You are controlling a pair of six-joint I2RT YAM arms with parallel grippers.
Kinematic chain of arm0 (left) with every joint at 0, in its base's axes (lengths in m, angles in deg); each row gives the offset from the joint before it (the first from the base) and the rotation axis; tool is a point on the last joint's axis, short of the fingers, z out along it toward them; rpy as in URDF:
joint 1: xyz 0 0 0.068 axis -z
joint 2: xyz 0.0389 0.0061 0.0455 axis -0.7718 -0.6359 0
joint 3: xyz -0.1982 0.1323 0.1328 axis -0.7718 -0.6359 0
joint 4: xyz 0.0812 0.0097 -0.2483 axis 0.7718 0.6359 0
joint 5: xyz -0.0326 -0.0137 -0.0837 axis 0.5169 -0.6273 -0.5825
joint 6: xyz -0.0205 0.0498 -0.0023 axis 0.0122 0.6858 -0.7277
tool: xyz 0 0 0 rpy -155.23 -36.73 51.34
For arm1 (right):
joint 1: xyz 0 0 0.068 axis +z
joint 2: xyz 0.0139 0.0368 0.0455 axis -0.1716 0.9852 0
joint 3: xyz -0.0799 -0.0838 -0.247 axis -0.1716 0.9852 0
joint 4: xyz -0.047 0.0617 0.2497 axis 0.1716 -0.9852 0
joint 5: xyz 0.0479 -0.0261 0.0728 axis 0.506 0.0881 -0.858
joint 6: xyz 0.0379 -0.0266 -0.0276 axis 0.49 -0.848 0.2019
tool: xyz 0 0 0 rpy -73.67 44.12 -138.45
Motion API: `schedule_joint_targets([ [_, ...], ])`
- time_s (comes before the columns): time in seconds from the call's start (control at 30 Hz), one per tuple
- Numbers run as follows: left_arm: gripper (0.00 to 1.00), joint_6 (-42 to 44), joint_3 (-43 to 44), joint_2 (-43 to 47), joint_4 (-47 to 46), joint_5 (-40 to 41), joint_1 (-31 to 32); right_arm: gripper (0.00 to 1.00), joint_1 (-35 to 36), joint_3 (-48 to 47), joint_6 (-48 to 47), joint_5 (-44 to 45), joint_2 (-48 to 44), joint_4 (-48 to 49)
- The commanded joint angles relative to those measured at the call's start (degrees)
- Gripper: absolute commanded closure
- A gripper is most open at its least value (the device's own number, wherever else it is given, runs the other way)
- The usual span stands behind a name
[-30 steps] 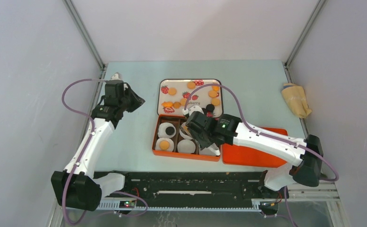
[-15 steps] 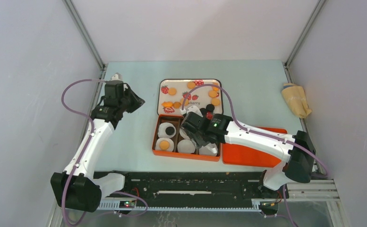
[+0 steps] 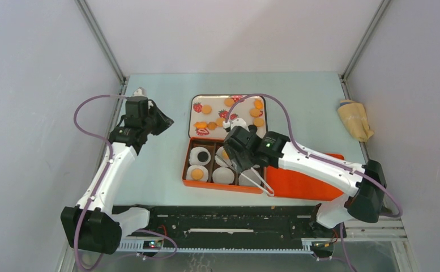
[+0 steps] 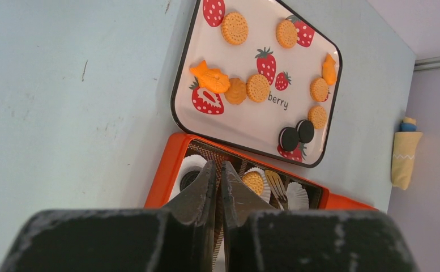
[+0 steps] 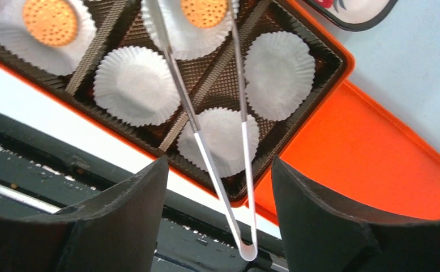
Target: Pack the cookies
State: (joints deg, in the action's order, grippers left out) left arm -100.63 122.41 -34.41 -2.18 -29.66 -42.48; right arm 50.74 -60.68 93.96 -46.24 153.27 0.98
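**A:** What do the cookies [image 4: 257,88] look like?

**B:** Small flat discs, mostly golden-orange with a dotted pattern. Two black ones [image 4: 289,139] lie touching near one corner of the tray. Two orange pieces are fish-shaped, not round.

**A:** Where are they?

**B:** Most are scattered on the strawberry-print tray [image 4: 203,42] on the counter [image 4: 64,85]. A few sit in the orange box [image 4: 163,170] just nearer than the tray, each in a white paper cup [image 5: 135,85]. From above I count one black and two orange. Three cups under the right wrist show only bare paper.

**A:** And the pincers?

**B:** The right pincer [image 5: 218,170] hangs over the box with its fingers spread wide. Metal tongs [image 5: 175,69] lie between them across the cups, touching neither finger. The left pincer [image 4: 217,167] is over the counter left of the tray, fingers pressed almost together on nothing.

**A:** Anything hard to see?

**B:** From above, the right arm covers part of the box and the tray's near edge. The cookie at the tongs' tips [image 5: 205,11] is cut off by the top of the right wrist view. The left fingers hide part of the box. An orange lid [image 3: 305,184] beside the box lies partly under the right arm. I cannot tell what the yellowish thing [image 3: 353,120] at the counter's right edge is.
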Motion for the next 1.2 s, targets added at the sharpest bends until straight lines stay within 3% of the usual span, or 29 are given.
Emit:
schedule_joint_targets([
  [0.0, 0.88, 1.14, 3.77, 0.45, -0.75, -0.20, 0.41, 0.19, -1.95, 1.68, -0.84, -1.51, 1.38, 2.03],
  [0.3, 0.89, 1.27, 3.56, -0.91, -0.77, -1.02, 0.41, 0.15, -2.79, 6.36, -0.64, -8.11, 8.33, 6.68],
  [0.5, 0.89, 0.97, 2.69, -0.73, -1.33, -1.16, 0.41, 0.17, -2.38, 9.08, 1.05, -5.99, 10.72, 7.91],
  [0.57, 0.89, 0.88, 2.73, -0.93, -1.39, -1.51, 0.41, 0.20, -2.66, 9.08, 1.59, -5.16, 11.03, 7.77],
  [0.77, 0.89, 1.07, 2.50, -0.32, -1.28, -1.20, 0.42, 0.48, -2.77, 9.03, 2.14, -4.05, 9.72, 6.90],
  [0.87, 0.89, 0.97, 2.41, -0.24, -1.28, -1.36, 0.41, 0.55, -2.96, 9.01, 2.54, -3.43, 8.74, 6.79],
  [1.17, 0.89, 1.05, 2.65, 0.42, -0.67, -1.35, 0.41, 0.61, -2.10, 6.45, 2.56, -0.74, 2.46, 3.76],
])
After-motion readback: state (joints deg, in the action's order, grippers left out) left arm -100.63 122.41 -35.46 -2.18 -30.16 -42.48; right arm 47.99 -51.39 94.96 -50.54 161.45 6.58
